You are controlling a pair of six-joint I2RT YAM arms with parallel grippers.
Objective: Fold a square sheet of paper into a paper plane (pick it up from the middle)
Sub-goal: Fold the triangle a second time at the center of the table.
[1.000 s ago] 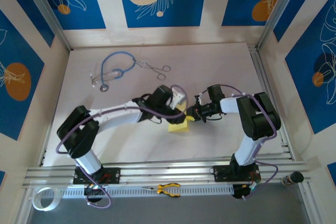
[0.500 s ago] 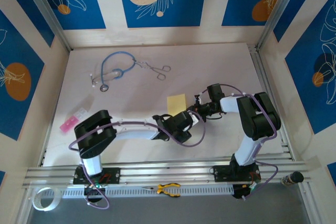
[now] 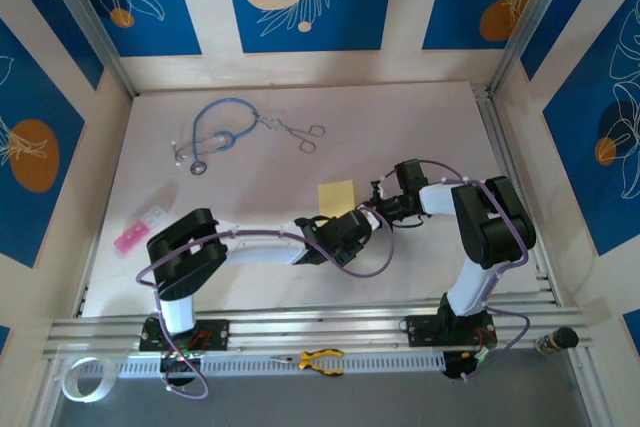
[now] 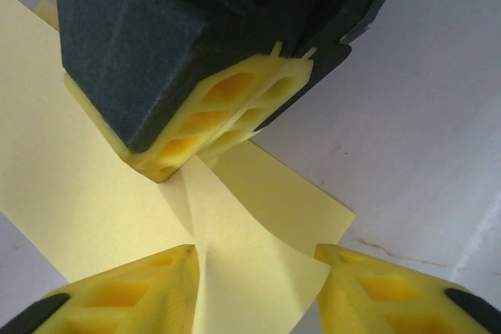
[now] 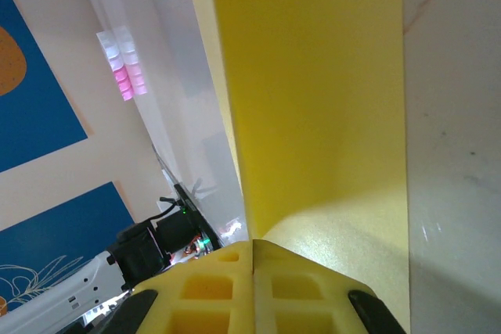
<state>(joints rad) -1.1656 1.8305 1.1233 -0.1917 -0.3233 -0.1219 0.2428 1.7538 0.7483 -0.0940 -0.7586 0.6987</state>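
Yellow paper (image 5: 313, 76) edge hidden inside right tool (image 5: 252, 249).

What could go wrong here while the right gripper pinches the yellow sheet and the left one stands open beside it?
1. The square sheet of paper bulges into a ridge beside the right gripper; the open left gripper closing there may set a stray crease.
2. Both grippers crowd one corner, so their fingers could collide.
3. Pulling apart could tear the thin sheet.
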